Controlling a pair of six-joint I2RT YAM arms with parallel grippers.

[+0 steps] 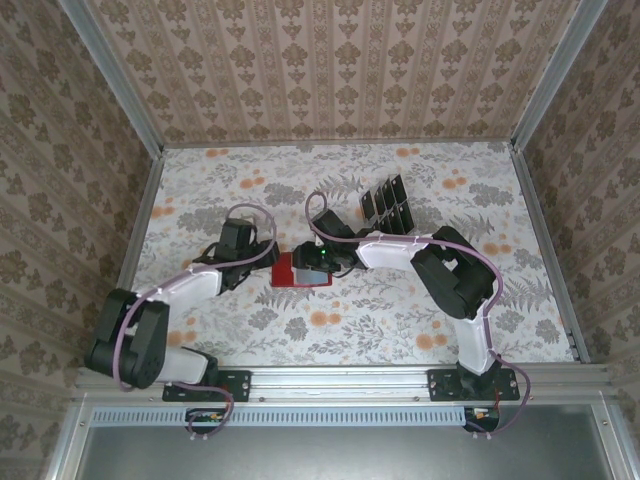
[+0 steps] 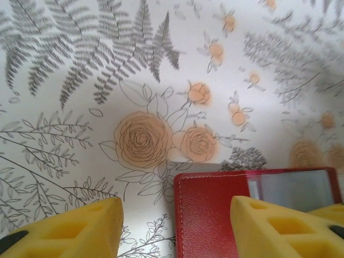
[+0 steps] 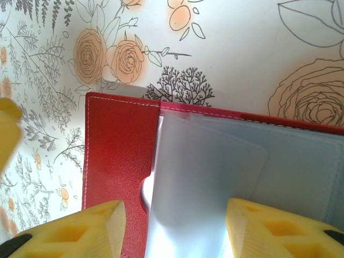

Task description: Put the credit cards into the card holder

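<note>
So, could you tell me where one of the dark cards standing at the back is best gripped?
Probably by its upper edge, from above, pinching the two flat faces. The credit cards stand on edge in close rows, so the tops look free while neighbours crowd the sides and lower parts.

Top view: we see the card holder (image 1: 282,271) only in part; the right gripper (image 1: 303,268) covers the upper part of its right half. The credit cards (image 1: 385,205), standing toward the worktop's (image 1: 250,330) far edge, are too small for us to count.
Left wrist view: the card holder runs off the bottom edge, one corner behind a finger (image 2: 279,226) of the left gripper (image 2: 176,209); the print blurs at right.
Right wrist view: the card holder is cut by the right and bottom edges.
</note>
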